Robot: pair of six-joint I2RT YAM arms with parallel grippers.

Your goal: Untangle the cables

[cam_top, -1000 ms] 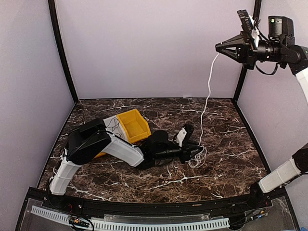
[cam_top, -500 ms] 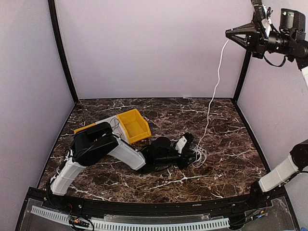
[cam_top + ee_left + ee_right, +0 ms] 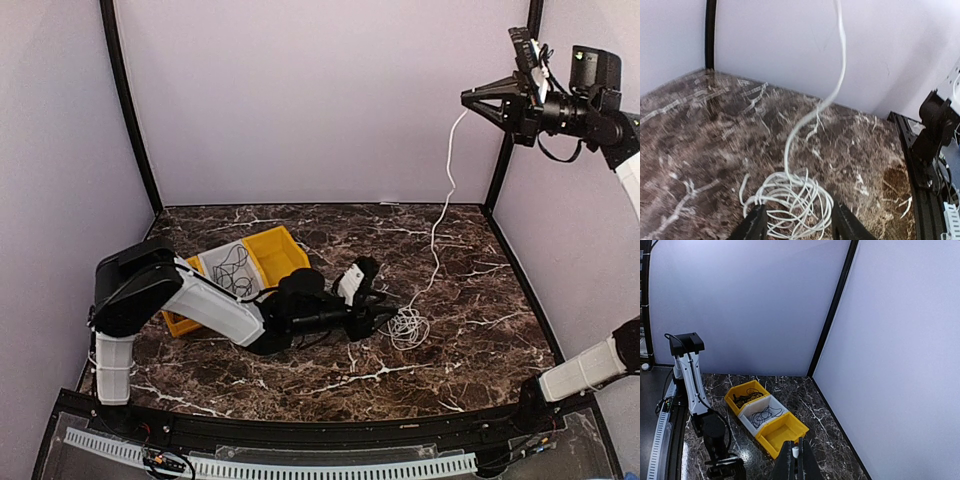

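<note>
The main risk is that the loose coil of the thin white cable (image 3: 408, 327) rides up as one knot. The right end effector (image 3: 468, 100) is pinched shut on the cable's end and holds the strand up at the upper right of the overhead frame. The left end effector (image 3: 799, 221) stands parted around the coil's near edge and clamps nothing, so nothing pins the loops to the dark marbled surface (image 3: 480, 300). A harder pull could tighten the crossings or drag the coil away. The parted fingers (image 3: 756, 225) could also snag a loop, though the blurred wrist view does not show whether one touches them.

The left arm lies low, stretched toward frame centre, its tip just beside the coil. The right arm is raised high, its end effector pointing toward frame left. Thin black cords (image 3: 236, 272) sit in the white plastic bin (image 3: 212, 258) at centre left, well apart from the coil.
</note>
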